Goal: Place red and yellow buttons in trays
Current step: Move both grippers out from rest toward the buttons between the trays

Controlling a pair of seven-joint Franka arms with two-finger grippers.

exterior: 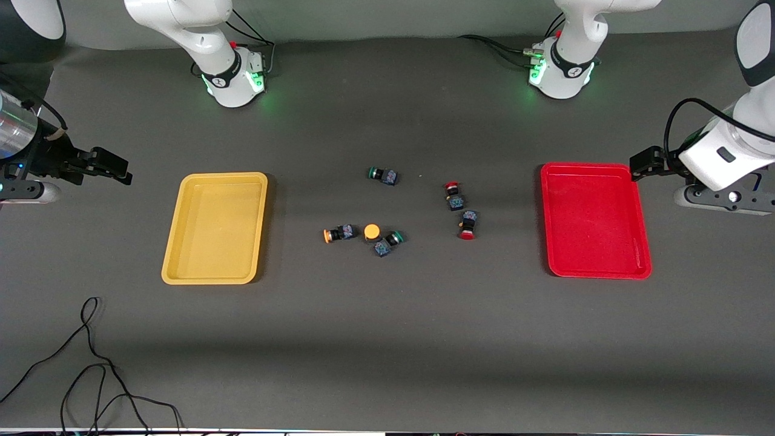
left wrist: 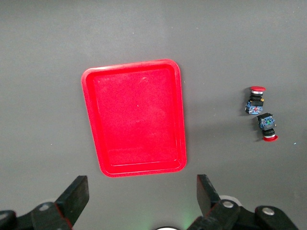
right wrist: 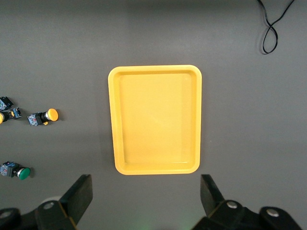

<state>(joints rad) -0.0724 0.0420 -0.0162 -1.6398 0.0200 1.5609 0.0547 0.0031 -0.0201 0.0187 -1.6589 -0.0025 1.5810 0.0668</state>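
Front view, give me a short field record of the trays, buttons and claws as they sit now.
yellow tray: empty, toward right arm's end
red tray: empty, toward left arm's end
red buttons: two, on table near red tray
yellow buttons: two, mid-table, beside a green button
left claw: open, waiting beside red tray
right claw: open, waiting beside yellow tray

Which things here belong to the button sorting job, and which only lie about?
Job: two red buttons, two yellow buttons, yellow tray, red tray.
Lying about: two green buttons, black cable.
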